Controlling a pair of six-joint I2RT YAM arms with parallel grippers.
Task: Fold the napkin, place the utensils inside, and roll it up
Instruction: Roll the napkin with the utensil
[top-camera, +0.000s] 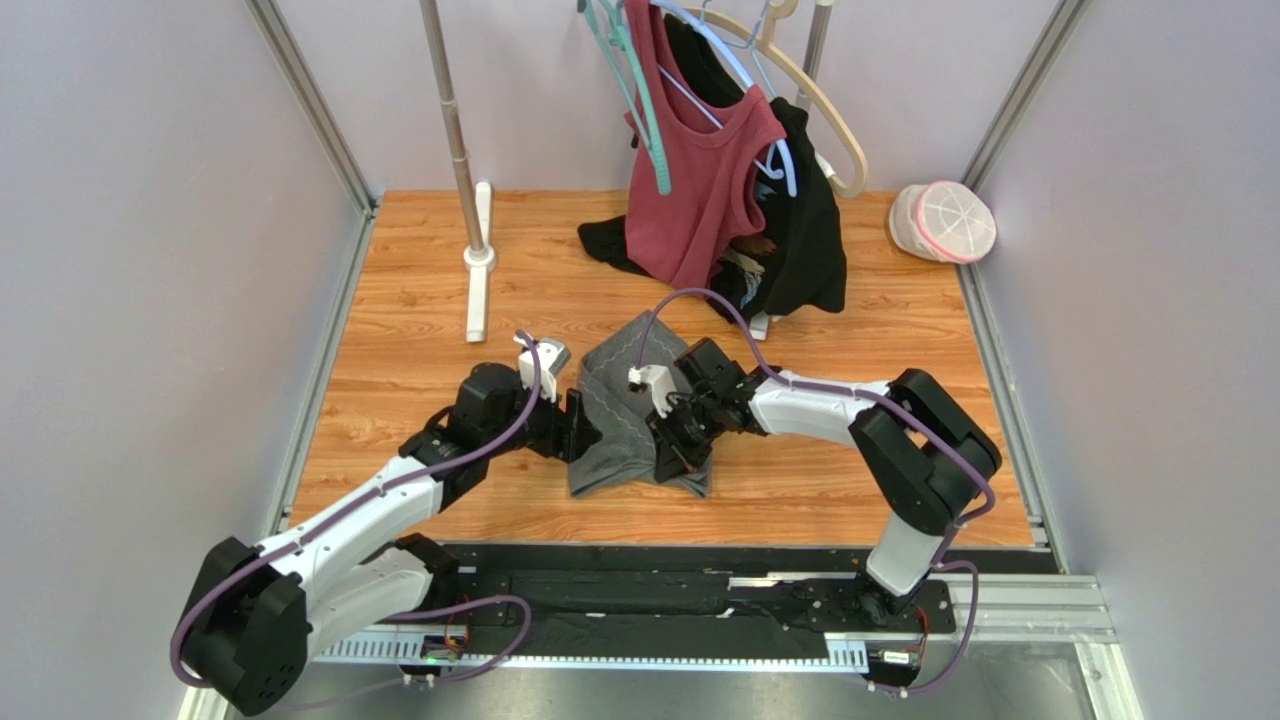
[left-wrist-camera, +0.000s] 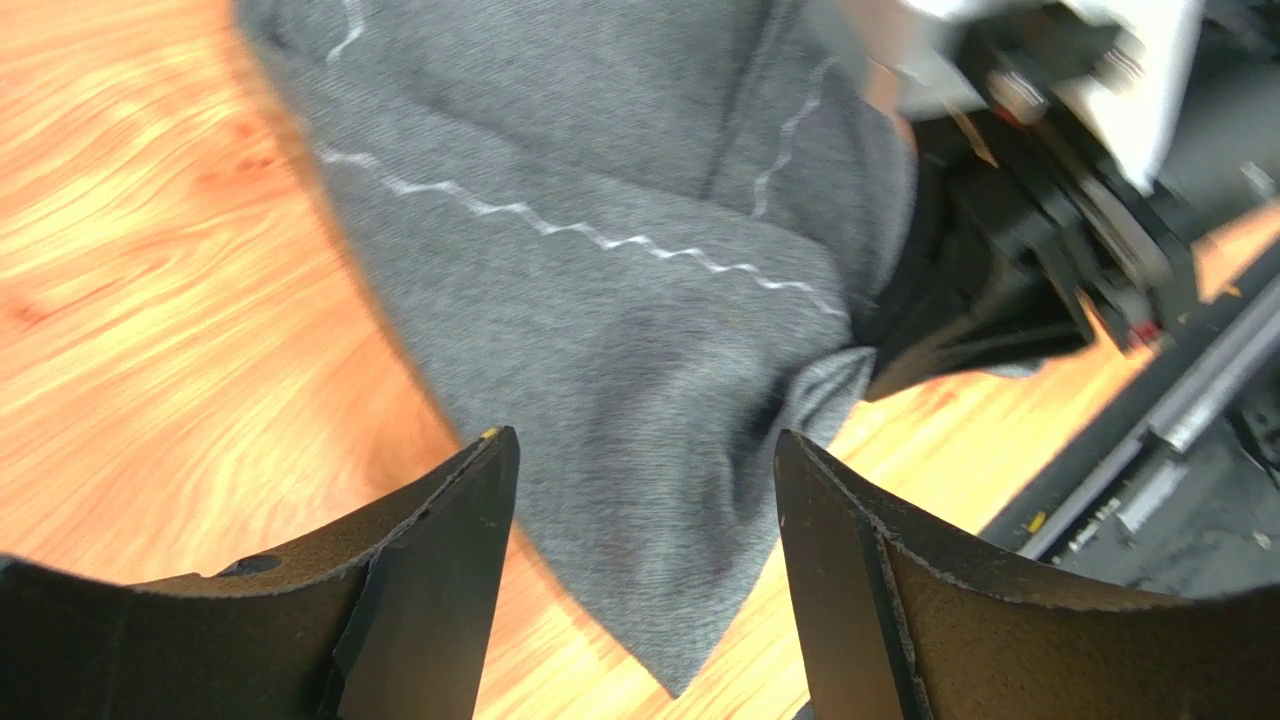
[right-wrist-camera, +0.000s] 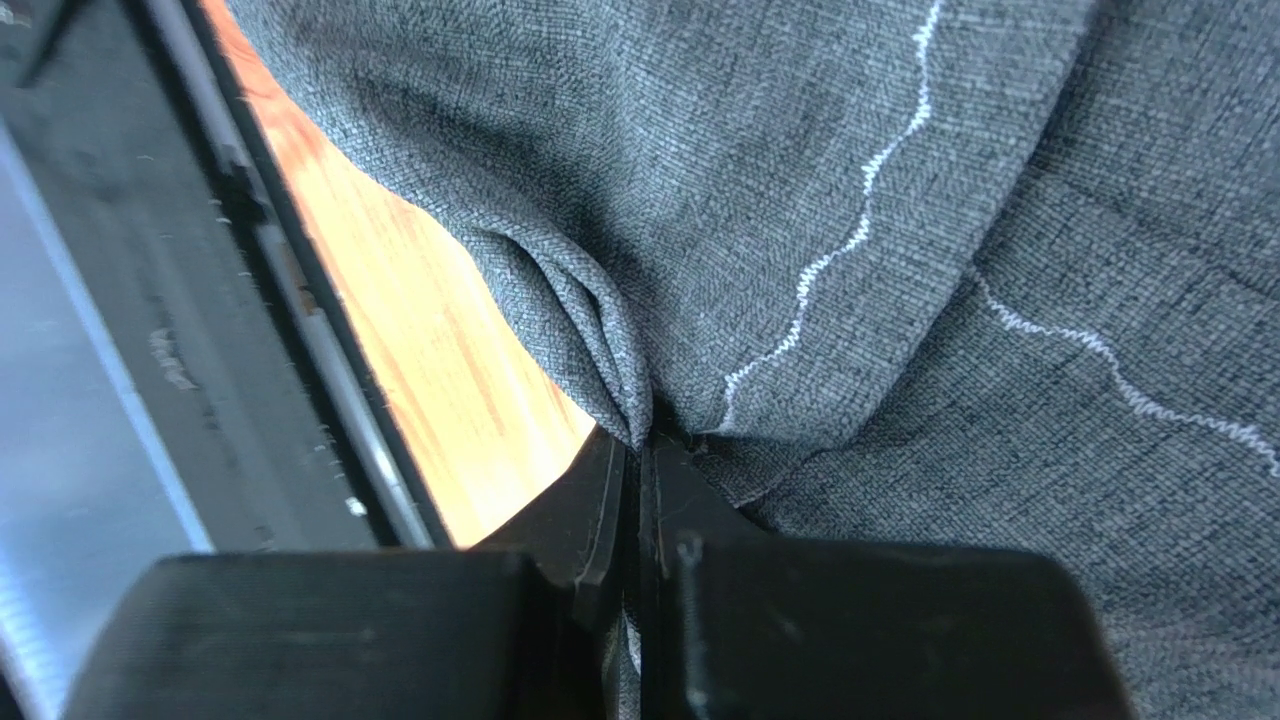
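The dark grey napkin (top-camera: 624, 405) with a lighter wavy stitched border lies bunched on the wooden table between the two grippers. My right gripper (top-camera: 679, 440) is shut on a fold of the napkin (right-wrist-camera: 842, 195) near its near right part and pinches the cloth between its fingertips (right-wrist-camera: 643, 450). My left gripper (top-camera: 579, 428) is open at the napkin's left side, its jaws apart over a pointed corner of the napkin (left-wrist-camera: 661, 450), not touching it. The right gripper's black body (left-wrist-camera: 1022, 225) shows in the left wrist view. The spoon is out of view.
A clothes rack pole (top-camera: 451, 120) and its white base (top-camera: 478, 285) stand at the back left. Maroon (top-camera: 699, 165) and black (top-camera: 804, 225) garments hang on hangers at the back. A pink-white cap (top-camera: 944, 222) lies at the back right. The black rail (top-camera: 676, 593) runs along the near edge.
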